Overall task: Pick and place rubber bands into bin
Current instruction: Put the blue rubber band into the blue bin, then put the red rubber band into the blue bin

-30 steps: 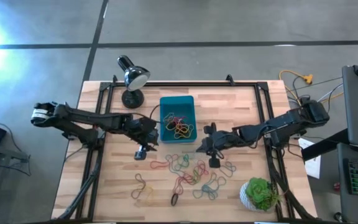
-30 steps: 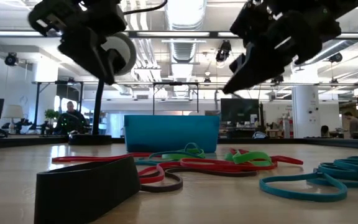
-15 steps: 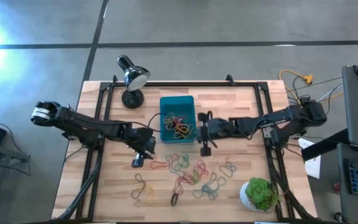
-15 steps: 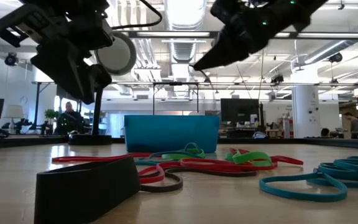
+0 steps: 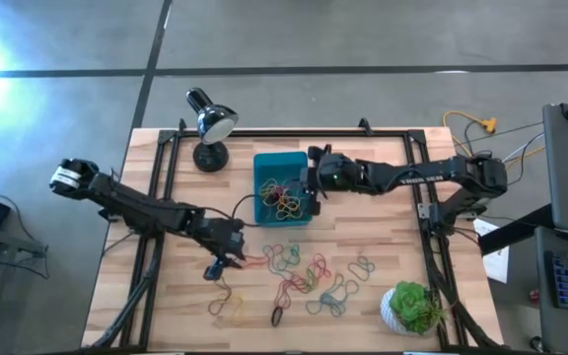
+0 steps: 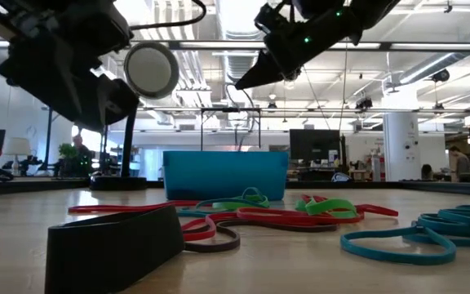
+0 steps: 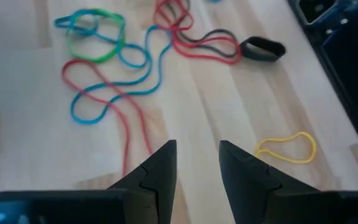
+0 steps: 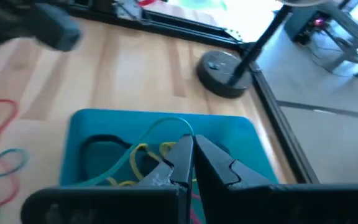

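High view, right gripper [image 5: 312, 183] over bin [image 5: 281, 162] edge, holding rubber band [image 8: 143, 149]

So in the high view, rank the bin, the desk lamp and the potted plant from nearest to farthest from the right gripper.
1. The bin: the right gripper, shut on a teal rubber band, hangs over its right edge.
2. The desk lamp: at the table's far left corner, beyond the bin.
3. The potted plant: at the near right corner, clearly farthest.
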